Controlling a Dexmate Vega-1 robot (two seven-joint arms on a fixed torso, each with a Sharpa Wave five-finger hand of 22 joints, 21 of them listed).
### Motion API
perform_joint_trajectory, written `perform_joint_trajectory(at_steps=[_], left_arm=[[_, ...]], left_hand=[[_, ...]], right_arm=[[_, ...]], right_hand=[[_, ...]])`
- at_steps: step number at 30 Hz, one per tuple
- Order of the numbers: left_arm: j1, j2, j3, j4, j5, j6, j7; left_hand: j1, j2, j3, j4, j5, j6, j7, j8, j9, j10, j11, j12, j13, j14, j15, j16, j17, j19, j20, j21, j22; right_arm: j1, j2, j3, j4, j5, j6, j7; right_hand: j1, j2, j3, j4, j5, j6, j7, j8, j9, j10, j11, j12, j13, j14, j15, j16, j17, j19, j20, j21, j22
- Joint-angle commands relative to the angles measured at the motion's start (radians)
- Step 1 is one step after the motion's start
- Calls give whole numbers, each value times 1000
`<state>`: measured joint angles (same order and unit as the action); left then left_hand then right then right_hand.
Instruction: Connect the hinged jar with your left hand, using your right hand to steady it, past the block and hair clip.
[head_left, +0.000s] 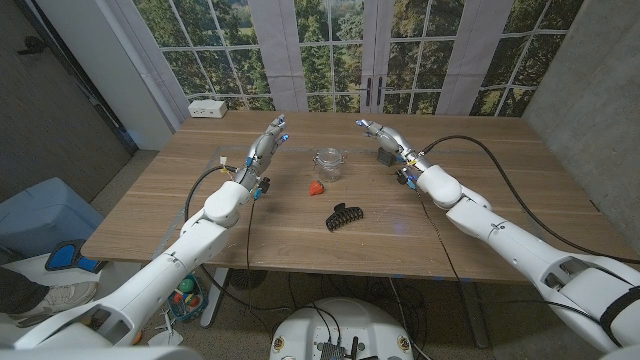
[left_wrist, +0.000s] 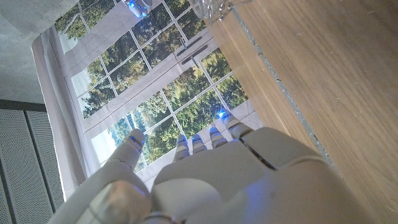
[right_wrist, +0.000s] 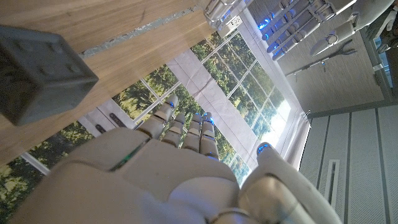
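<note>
Between both hands, the jar (head_left: 328, 164) is sitting mid-desk, past the red block (head_left: 316, 187) and hair clip (head_left: 343, 215). Both the left hand (head_left: 270, 137) and right hand (head_left: 378, 132) are hovering released; the right should be bracing the glass first.

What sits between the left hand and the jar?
Nothing: in the head view bare wood separates the left hand from the glass jar. The red block lies nearer the robot, off that line.

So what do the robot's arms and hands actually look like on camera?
Both arms are smooth white shells with black joint bands and a black cable looping alongside each. The left hand and right hand are light grey, segmented, with small blue lights glowing at the fingertips.
</note>
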<state>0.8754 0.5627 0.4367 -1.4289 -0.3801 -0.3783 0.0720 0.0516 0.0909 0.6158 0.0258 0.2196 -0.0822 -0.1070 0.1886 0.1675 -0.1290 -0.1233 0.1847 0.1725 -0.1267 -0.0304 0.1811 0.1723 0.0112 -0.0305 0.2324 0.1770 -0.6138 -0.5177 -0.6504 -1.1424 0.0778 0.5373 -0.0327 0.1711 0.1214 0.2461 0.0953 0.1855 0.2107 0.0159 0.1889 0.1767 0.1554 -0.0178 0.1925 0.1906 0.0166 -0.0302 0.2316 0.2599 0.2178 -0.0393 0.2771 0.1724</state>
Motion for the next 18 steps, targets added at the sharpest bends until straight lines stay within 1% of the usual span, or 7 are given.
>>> perform_joint_trajectory(at_steps=[1, 6, 9, 18], left_arm=[[17, 10, -9, -25, 10, 8, 25], [20, 10, -10, -30, 13, 10, 29], [21, 12, -10, -32, 14, 12, 29], [11, 10, -11, -23, 14, 11, 26]], left_hand=[[8, 86, 10, 2, 8, -10, -3, -4, 3, -6, -3, -1, 2, -3, -89, -2, 1, 7, -108, -7, 0], [8, 85, 11, 2, 8, -10, -3, -4, 3, -6, -2, -1, 2, -4, -90, -3, 1, 7, -108, -7, 0], [9, 84, 12, 2, 8, -10, -3, -4, 3, -7, -2, -2, 2, -5, -89, -3, 1, 7, -108, -8, 0], [9, 83, 14, 3, 8, -12, -3, -4, 3, -8, -1, -2, 2, -6, -89, -4, 1, 6, -107, -10, 0]], right_arm=[[-71, -7, 84, -69, 123, -39, 39], [-86, 0, 109, -71, 208, -53, 78], [-93, 6, 120, -68, 233, -50, 82], [-111, 6, 145, -81, 277, -66, 85]], right_hand=[[8, 4, 6, -3, 2, 15, -1, 6, 2, 8, 2, 7, 2, 10, -40, 0, 1, 12, -10, -2, 1], [8, 5, 9, -4, 2, 20, 0, 7, 2, 11, 1, 8, 1, 12, -39, -1, -1, 15, -10, -3, 1], [8, 5, 10, -5, 2, 22, 1, 7, 2, 13, 5, 8, 1, 13, -39, -2, -3, 18, -10, -4, 1], [10, 5, 14, -9, 2, 29, 1, 8, 1, 16, 6, 8, 1, 17, -40, -4, -7, 21, -11, -7, 1]])
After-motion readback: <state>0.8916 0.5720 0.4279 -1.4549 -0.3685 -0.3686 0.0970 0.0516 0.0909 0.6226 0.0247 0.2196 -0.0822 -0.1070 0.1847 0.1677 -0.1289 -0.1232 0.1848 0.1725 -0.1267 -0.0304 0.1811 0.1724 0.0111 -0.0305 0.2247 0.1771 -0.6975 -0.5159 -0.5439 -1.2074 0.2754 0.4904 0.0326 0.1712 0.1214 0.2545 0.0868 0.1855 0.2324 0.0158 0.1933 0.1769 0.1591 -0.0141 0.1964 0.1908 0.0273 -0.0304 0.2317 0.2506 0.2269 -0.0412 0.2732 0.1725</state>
